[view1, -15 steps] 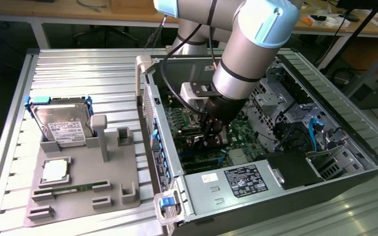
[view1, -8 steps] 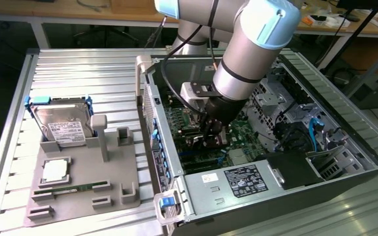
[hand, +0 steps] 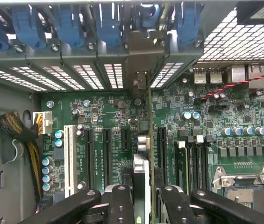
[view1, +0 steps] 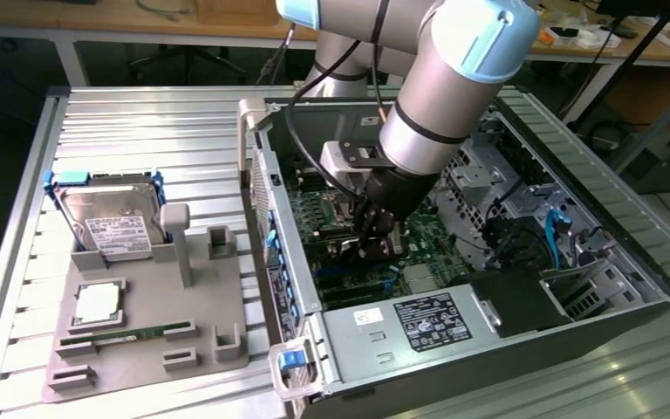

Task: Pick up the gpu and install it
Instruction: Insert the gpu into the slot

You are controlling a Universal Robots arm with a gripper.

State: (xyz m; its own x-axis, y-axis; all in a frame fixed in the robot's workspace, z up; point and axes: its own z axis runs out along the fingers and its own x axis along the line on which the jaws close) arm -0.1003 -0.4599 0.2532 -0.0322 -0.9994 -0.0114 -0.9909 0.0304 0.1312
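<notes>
Inside the open computer case point(view1: 311, 349), my gripper point(view1: 379, 237) reaches down over the green motherboard point(view1: 422, 229). In the wrist view the gpu point(hand: 149, 135) is seen edge-on as a thin upright card between my black fingers point(hand: 122, 205), with the gripper point(hand: 146, 198) shut on it. The card lines up with a long black expansion slot point(hand: 161, 147) on the motherboard point(hand: 108, 116). Its silver bracket end point(hand: 141, 79) sits against the rear slot openings of the case. Whether the card's lower edge is seated in the slot is hidden.
A grey fixture point(view1: 137, 349) at the exterior view's left holds a silver hard drive point(view1: 108, 218) with blue rails, a processor point(view1: 97, 301) and a green memory stick point(view1: 126, 336). Blue slot latches point(hand: 66, 23), a yellow-black cable bundle point(hand: 26, 140) and the power supply point(view1: 428, 319) crowd the case.
</notes>
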